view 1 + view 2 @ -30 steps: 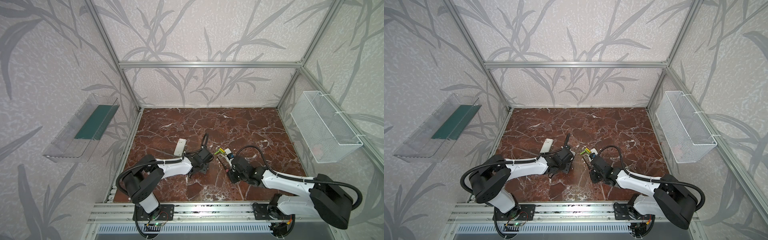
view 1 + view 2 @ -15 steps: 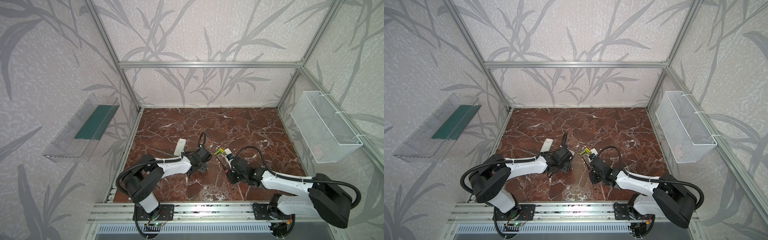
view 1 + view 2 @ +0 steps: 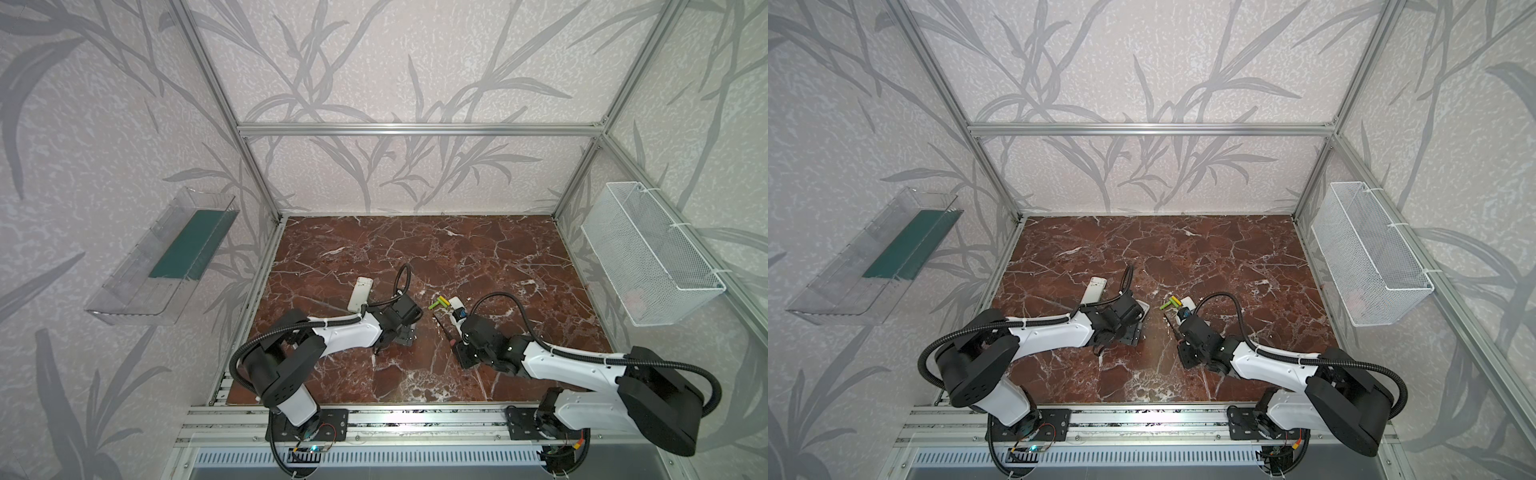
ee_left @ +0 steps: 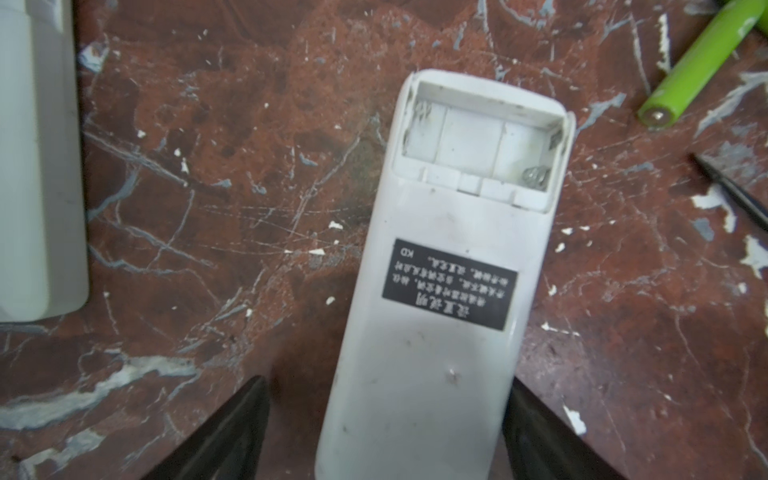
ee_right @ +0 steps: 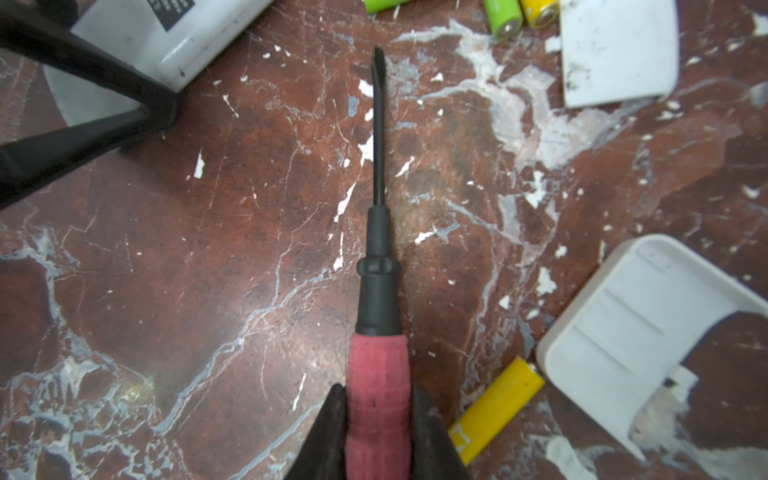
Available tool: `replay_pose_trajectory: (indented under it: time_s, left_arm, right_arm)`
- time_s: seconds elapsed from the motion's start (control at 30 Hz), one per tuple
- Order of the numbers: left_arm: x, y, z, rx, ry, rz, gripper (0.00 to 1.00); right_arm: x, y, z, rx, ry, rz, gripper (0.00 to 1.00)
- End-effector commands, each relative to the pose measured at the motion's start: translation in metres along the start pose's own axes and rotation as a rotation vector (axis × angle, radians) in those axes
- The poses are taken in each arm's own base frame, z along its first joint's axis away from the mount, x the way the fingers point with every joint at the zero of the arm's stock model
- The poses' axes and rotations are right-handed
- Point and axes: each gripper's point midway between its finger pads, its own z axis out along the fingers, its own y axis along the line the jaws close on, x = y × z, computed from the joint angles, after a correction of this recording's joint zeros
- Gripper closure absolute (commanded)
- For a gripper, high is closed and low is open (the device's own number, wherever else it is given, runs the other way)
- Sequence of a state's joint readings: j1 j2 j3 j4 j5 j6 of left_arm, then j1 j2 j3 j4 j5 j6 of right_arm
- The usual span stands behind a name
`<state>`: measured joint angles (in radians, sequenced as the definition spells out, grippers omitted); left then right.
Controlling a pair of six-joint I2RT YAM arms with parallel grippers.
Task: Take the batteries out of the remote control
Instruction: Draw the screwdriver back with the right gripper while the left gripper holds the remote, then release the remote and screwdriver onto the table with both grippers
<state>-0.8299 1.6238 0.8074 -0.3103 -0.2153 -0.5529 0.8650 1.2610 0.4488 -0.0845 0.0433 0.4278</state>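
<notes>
Your tabletop (image 3: 415,249): red-brown marble, white-veined, scuffed and flecked with white chips. Lying on it you have:
- white remote (image 4: 436,332), back up, battery bay uncovered with a spring contact showing, near the middle;
- second white remote (image 3: 360,293), apart from it toward the left edge;
- two lime green batteries (image 5: 505,16) and a yellow battery (image 5: 540,14), clustered just right of the middle;
- white cover (image 5: 615,54) beside that cluster;
- second white cover (image 5: 623,324), with a second yellow battery (image 5: 494,411) just beside it.

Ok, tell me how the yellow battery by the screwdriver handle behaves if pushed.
The yellow battery lies on its side on smooth marble, so it would probably roll. Its glossy round casing looks slippery to pinch. The white cover near its end might block it.
</notes>
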Motion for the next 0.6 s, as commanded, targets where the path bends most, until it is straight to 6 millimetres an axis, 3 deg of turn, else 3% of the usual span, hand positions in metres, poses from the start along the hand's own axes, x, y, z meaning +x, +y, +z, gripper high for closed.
replay_pose_trajectory:
  time_s: [0.0, 0.33, 0.4, 0.57]
  left_arm:
    - [0.041, 0.029, 0.002, -0.102, 0.135, 0.051, 0.12]
    - [0.029, 0.026, -0.011, -0.066, 0.085, 0.045, 0.06]
    - [0.026, 0.025, -0.014, -0.057, 0.074, 0.041, 0.01]
    - [0.017, 0.022, -0.025, -0.032, 0.034, 0.03, 0.01]
  right_arm:
    - [0.0, 0.002, 0.003, 0.003, 0.006, -0.018, 0.72]
    - [0.001, 0.006, 0.01, 0.014, 0.026, -0.042, 0.65]
    - [-0.001, 0.007, 0.01, 0.015, 0.022, -0.047, 0.61]
    - [-0.01, 0.01, 0.005, 0.01, -0.004, -0.058, 0.51]
